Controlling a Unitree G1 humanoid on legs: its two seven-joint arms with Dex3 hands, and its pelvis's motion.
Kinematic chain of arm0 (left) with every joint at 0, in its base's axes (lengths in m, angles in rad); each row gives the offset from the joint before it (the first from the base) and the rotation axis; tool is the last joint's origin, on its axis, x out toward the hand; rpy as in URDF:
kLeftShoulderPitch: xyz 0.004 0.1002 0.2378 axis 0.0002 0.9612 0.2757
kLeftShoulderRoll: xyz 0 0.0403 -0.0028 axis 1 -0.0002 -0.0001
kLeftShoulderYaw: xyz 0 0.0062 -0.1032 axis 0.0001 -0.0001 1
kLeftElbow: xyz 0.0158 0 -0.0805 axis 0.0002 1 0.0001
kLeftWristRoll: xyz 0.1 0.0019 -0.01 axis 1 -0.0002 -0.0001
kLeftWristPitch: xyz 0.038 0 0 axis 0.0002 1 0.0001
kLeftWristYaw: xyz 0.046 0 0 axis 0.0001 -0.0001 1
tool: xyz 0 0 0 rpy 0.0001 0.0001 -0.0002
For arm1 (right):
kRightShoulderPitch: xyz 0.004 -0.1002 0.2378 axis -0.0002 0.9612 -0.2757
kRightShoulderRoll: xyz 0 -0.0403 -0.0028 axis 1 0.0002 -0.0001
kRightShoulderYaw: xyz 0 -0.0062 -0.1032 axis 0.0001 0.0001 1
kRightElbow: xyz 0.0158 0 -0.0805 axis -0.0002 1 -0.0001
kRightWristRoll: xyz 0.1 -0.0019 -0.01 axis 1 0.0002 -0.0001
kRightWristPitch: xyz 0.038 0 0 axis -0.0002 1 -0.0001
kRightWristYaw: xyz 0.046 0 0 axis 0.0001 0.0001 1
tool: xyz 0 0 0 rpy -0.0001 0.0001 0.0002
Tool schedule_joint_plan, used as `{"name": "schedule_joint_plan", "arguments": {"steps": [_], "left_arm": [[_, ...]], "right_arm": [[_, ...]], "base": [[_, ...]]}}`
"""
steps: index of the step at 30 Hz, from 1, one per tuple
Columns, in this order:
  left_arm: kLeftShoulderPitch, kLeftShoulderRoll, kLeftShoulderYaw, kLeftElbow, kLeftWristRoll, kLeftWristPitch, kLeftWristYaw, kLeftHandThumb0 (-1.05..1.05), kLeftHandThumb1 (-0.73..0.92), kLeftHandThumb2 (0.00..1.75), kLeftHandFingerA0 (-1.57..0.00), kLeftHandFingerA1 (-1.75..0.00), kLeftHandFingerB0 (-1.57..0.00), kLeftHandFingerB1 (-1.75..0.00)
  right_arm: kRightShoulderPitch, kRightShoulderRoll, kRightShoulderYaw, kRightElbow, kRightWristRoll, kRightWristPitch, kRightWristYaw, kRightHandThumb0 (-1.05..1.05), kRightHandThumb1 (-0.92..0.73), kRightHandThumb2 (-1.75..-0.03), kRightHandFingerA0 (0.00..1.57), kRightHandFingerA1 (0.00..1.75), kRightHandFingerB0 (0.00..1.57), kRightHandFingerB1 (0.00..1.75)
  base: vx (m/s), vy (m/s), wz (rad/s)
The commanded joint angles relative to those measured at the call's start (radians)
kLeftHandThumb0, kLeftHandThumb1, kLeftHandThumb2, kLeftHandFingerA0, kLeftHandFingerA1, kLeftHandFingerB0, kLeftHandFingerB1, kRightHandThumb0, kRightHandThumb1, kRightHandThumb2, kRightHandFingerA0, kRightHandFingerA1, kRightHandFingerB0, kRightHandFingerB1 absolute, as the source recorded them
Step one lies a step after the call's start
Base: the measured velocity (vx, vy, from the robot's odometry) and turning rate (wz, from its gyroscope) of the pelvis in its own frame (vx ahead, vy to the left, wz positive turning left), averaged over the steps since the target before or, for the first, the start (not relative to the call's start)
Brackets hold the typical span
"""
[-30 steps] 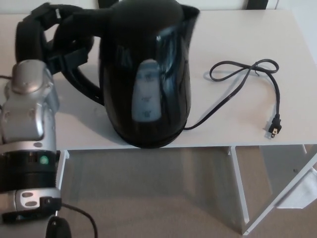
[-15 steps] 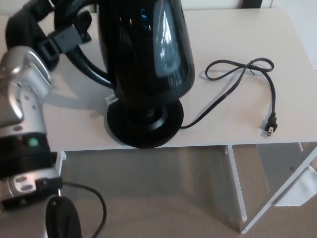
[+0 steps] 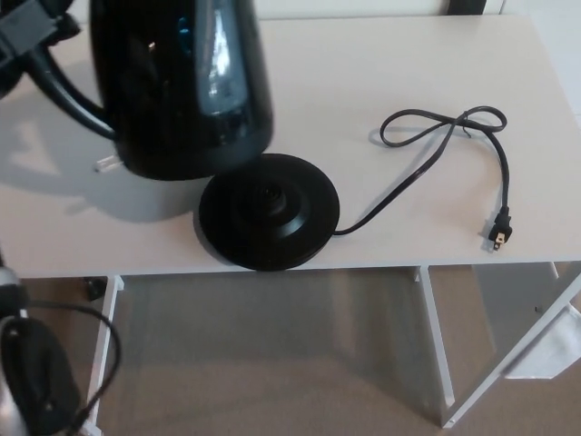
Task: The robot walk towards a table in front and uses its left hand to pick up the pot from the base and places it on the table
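Glossy black pot [image 3: 182, 82] over a matt white table [image 3: 408, 64]
The pot is smooth black plastic, shiny enough to carry bluish reflections on its wall, and its handle [image 3: 64, 95] has the same gloss. The round base [image 3: 269, 211] is black plastic too, with a duller satin sheen. The cord [image 3: 427, 145] looks like matt black rubber and ends in a moulded plug [image 3: 501, 227]. The table top is smooth and unshiny, like laminate. At the far left, the left hand [image 3: 25, 25] shows matt black. The floor [image 3: 272, 363] is grey-beige carpet, finely rough.
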Motion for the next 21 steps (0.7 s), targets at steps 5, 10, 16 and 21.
{"name": "schedule_joint_plan", "arguments": {"steps": [5, 10, 16, 21], "left_arm": [[0.015, 0.100, -0.016, 0.049, -0.035, -0.094, -0.087, -0.13, 0.80, 0.77, -0.84, -1.70, -0.67, -1.13], [0.064, 0.129, -0.056, 0.069, 0.000, -0.162, -0.103, -0.12, 0.76, 0.81, -0.83, -1.72, -0.66, -1.16], [0.134, 0.145, -0.129, 0.083, 0.047, -0.282, -0.132, -0.13, 0.74, 0.81, -0.80, -1.73, -0.67, -1.16], [0.188, 0.170, -0.214, 0.088, 0.114, -0.409, -0.157, -0.19, 0.81, 0.66, -0.88, -1.62, -0.72, -1.09]], "right_arm": [[0.014, -0.018, 0.000, -0.016, -0.008, 0.010, -0.005, -0.36, -0.65, -0.58, 0.67, 0.43, 0.54, 0.39], [0.009, -0.019, 0.002, -0.001, -0.011, 0.001, -0.006, -0.35, -0.65, -0.58, 0.67, 0.44, 0.54, 0.39], [0.009, -0.018, 0.002, 0.009, -0.009, -0.009, -0.007, -0.36, -0.65, -0.58, 0.68, 0.44, 0.54, 0.39], [0.006, -0.018, 0.001, 0.018, -0.009, -0.014, -0.009, -0.36, -0.65, -0.59, 0.67, 0.44, 0.54, 0.40]], "base": [[0.00, 0.000, 0.00], [0.00, 0.000, 0.00], [0.00, 0.000, 0.00], [0.00, 0.000, 0.00]]}}
